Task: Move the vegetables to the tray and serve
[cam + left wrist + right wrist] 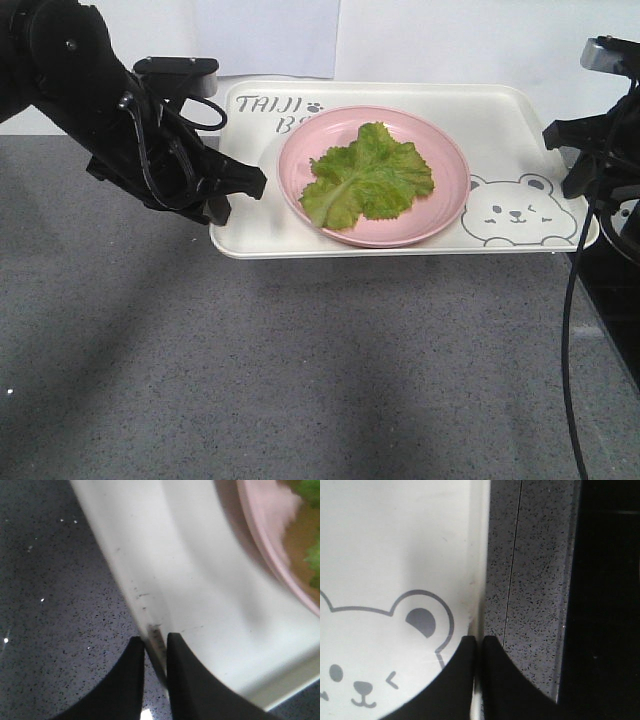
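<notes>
Near edge of the grey speckled counter (300, 380) lies bare, and just beyond it the cream tray (520, 110) casts a shadow on the surface below its front rim. On its left rim the left gripper (155, 647) is pinched tight, fingers pressed on either side of the thin lip. Over on the right rim the right gripper (478, 645) clamps the edge the same way, right beside the winking bear drawing (515, 212). At the tray's middle sits the pink plate (450, 190), and on it the vegetables (368, 175), one crinkled green heap. Behind, a white wall (450, 40).
</notes>
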Tool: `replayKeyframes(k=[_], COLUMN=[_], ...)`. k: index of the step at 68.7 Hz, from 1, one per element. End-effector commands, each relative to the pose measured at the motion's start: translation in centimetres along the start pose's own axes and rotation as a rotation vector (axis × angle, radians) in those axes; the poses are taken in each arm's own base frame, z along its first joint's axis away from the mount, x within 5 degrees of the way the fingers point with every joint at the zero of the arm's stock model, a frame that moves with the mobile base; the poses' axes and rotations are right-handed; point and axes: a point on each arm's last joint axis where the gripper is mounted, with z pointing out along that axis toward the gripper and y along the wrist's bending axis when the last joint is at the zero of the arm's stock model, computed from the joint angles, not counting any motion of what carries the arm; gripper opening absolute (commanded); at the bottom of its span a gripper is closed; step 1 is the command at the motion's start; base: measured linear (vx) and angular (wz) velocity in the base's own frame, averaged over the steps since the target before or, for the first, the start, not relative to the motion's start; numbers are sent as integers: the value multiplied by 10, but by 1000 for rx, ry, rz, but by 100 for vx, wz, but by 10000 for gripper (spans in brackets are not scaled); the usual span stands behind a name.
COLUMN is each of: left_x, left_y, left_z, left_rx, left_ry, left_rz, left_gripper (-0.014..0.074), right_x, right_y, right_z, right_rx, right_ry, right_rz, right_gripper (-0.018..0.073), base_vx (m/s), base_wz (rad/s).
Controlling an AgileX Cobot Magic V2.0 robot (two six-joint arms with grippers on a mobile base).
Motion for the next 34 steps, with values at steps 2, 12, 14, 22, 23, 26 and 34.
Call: replayKeyframes(k=[2,12,14,22,23,26,34], left_x=[-6,-6,-6,-6,-6,-6,-6], left_y=[-17,-17,-17,-17,-17,-17,-17], left_z=[-31,-31,-31,-31,-31,-31,-31], left_rx=[91,91,91,91,91,91,91], left_ry=[-141,-141,-141,-141,-141,-141,-141], left_rz=[34,34,34,34,34,34,34], left_gripper=[-6,-6,-6,-6,-6,-6,-6], right_x=[0,0,0,0,0,0,0], right_y=[18,18,18,18,18,18,18], right_z=[-29,-29,-29,-29,-29,-29,-29], right_rx=[-78,-78,-78,-78,-78,-78,-78], right_ry=[-71,-71,-71,-71,-71,-71,-71], right_rz=[-10,-10,-10,-10,-10,-10,-10], right_gripper=[-6,-6,-6,-6,-6,-6,-6], base_vx=[3,3,3,3,4,4,3], base_wz=[1,1,1,1,1,1,1])
